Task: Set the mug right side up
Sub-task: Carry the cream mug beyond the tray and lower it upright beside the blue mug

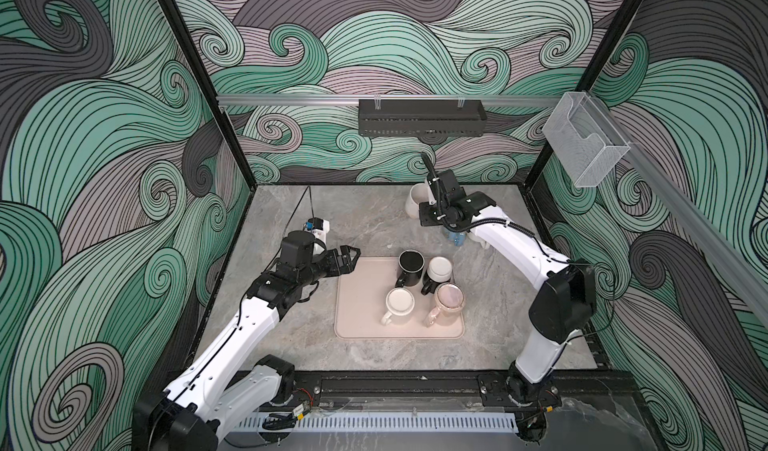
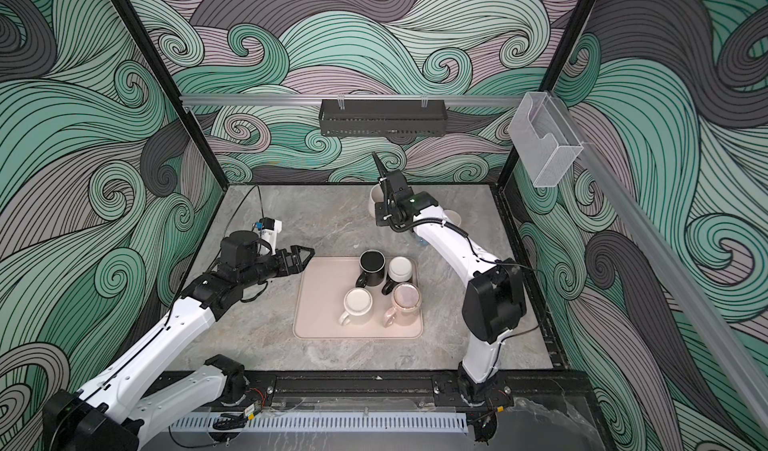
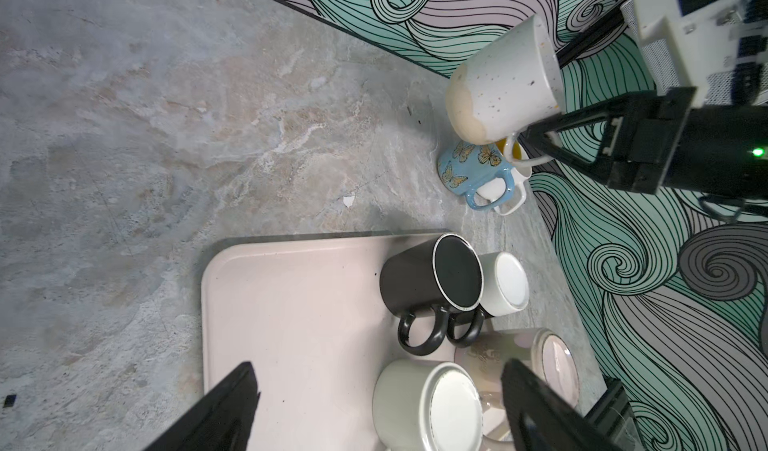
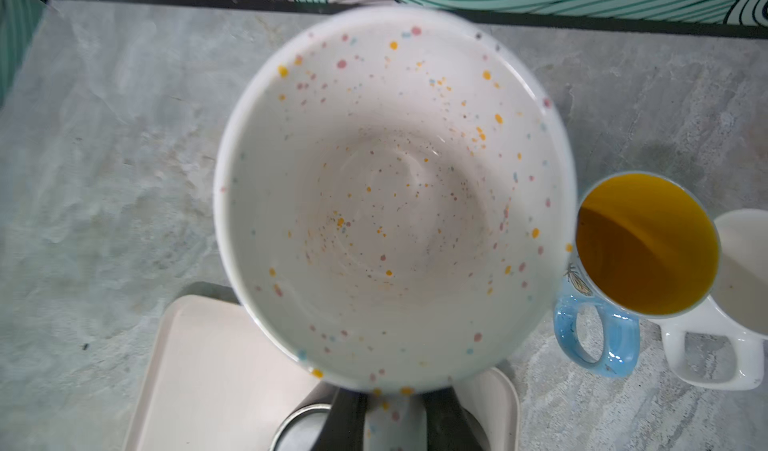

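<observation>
Spreading beneath the white left arm (image 1: 249, 324) and right arm (image 1: 511, 237), a grey marble table (image 1: 365, 224) fills the floor of a booth whose walls (image 1: 104, 137) are papered in green and grey swirls. A pale pink tray (image 1: 361, 303) lies near the middle of the table, its left half bare. The speckled mug (image 3: 503, 83) is at the far side of the table beyond the tray, mouth up and facing the right wrist camera, its white inside dotted orange, pink and blue; its base is well clear of the table. Four mugs stand bottom up and close together on the tray's right half: a black mug (image 1: 410, 267) and a white mug with a black handle (image 1: 439, 271) in the far row, a cream mug (image 1: 400, 305) and a pink mug (image 1: 448, 303) in the near row. Two more stand upright on the table just beside the speckled one: a blue butterfly mug (image 4: 644, 245) with a yellow inside and a plain white mug (image 4: 744, 270). The right gripper (image 4: 397, 411) is clamped on the speckled mug's handle, a dark finger on either side. The left gripper (image 1: 355, 260) holds nothing, its jaws spread wide above the tray's far left corner
</observation>
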{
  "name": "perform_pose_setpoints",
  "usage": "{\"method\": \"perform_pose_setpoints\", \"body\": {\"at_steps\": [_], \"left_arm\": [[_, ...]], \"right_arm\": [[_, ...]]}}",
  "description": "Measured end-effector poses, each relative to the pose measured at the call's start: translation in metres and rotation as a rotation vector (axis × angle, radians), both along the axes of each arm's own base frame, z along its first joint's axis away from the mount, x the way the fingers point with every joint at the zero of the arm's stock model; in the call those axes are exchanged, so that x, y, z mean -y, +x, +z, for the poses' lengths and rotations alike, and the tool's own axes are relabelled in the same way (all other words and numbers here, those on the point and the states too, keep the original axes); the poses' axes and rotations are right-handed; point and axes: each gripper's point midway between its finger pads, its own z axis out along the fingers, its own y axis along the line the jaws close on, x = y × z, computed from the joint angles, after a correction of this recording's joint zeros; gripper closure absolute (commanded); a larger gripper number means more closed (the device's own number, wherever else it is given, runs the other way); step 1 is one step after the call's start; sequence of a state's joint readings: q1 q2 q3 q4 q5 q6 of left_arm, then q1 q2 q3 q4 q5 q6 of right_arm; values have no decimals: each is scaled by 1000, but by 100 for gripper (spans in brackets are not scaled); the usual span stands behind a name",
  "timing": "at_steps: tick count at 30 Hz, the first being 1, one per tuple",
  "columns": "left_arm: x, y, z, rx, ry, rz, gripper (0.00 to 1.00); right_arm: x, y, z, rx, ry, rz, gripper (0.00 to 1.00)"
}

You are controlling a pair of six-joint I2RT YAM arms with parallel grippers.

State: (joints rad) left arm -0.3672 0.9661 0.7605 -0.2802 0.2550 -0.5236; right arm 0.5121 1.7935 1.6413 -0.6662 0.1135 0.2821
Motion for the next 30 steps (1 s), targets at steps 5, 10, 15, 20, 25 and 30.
{"method": "perform_pose_setpoints", "body": {"at_steps": [5, 10, 15, 20, 25, 30], "left_arm": [[2, 0, 0, 3, -4, -7, 8], [3, 1, -4, 5, -5, -8, 8], [4, 3, -11, -9, -2, -11, 9], [6, 5, -13, -11, -3, -16, 10], [7, 6, -13, -11, -5, -20, 10], [9, 7, -13, -12, -9, -27, 11]], "right_arm": [[10, 7, -25, -47, -47, -17, 100], [11, 8, -31, -58, -53, -16, 100], [10, 10, -35, -62, -55, -18, 100], [10, 15, -38, -55, -51, -22, 100], [11, 21, -56, -78, -59, -28, 100], [17, 22, -79, -130, -68, -36, 100]]}}
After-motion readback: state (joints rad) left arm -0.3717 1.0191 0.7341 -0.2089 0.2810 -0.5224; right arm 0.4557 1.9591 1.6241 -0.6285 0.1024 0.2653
